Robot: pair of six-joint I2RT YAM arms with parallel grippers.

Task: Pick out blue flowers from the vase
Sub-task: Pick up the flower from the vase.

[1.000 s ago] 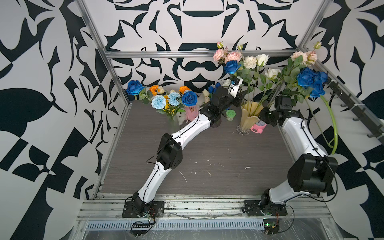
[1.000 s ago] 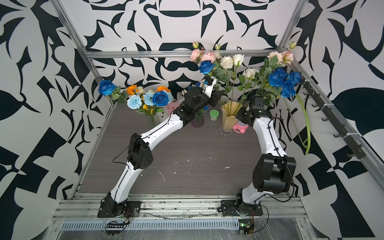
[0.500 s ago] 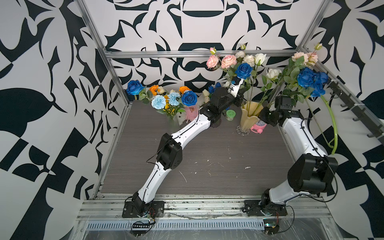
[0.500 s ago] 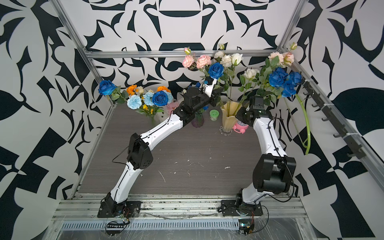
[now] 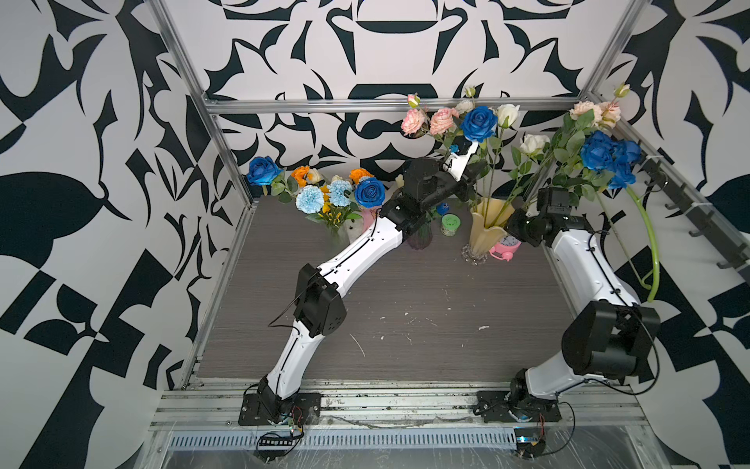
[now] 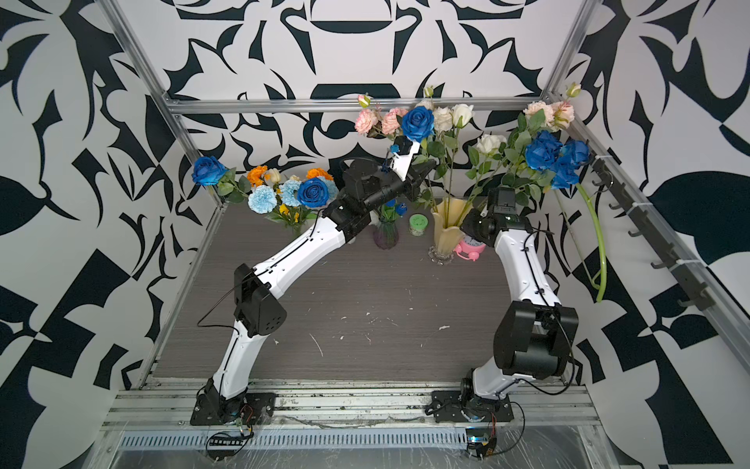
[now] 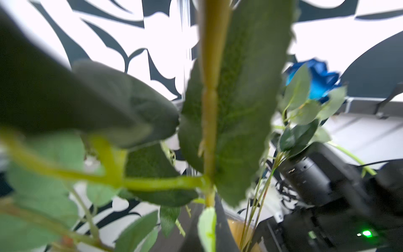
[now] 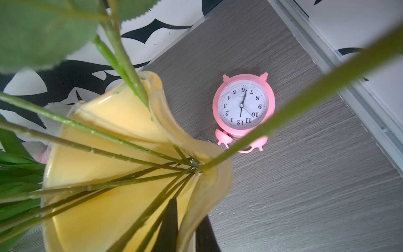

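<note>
A yellow vase [image 5: 485,227] [image 6: 446,231] at the back holds pink, white and blue flowers. My left gripper [image 5: 473,170] [image 6: 418,172] is shut on the green stem [image 7: 209,109] of one blue rose [image 5: 479,123] [image 6: 418,123], well above the vase mouth. Leaves crowd the left wrist view, where the left gripper [image 7: 209,220] shows only as dark jaws. My right gripper [image 5: 513,221] [image 8: 187,231] is shut on the vase rim [image 8: 196,157], one finger [image 8: 172,222] inside and one outside. More blue roses [image 5: 604,156] [image 6: 552,156] [image 7: 316,80] hang at the right.
A second bouquet [image 5: 337,195] with blue roses, pale-blue carnations and orange flowers stands back left. A purple glass vase [image 5: 420,239], a green pot [image 5: 450,223] and a pink alarm clock [image 5: 505,247] [image 8: 243,107] sit near the yellow vase. A thick green stem [image 5: 651,251] curves down the right wall.
My left gripper has shut on the stem. The blue rose head has shifted right and slightly up, from beside the pink roses to between the pink and white ones. The right arm is still.
</note>
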